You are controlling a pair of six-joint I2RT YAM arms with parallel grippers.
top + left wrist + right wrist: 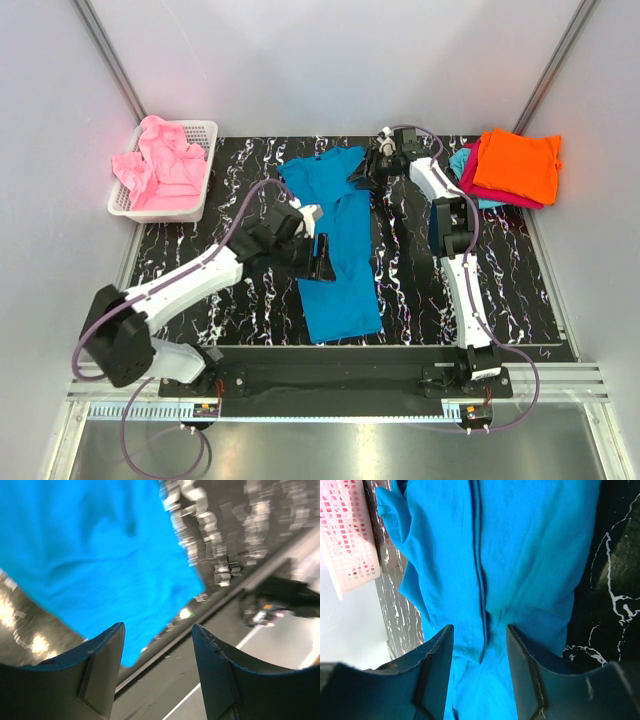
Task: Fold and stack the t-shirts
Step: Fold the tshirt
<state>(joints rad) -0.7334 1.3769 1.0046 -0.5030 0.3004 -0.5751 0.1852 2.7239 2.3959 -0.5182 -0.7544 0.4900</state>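
The teal t-shirt point(340, 260) lies flat on the counter point(400, 290), long axis running far to near. My left fingers point(100, 670), parted and empty, hover at its left edge mid-length. My right fingers point(437, 672) stand parted over its far end.

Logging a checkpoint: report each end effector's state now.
Left end effector: open, empty.
Right end effector: open, teal shirt lying between its fingers, not clamped.
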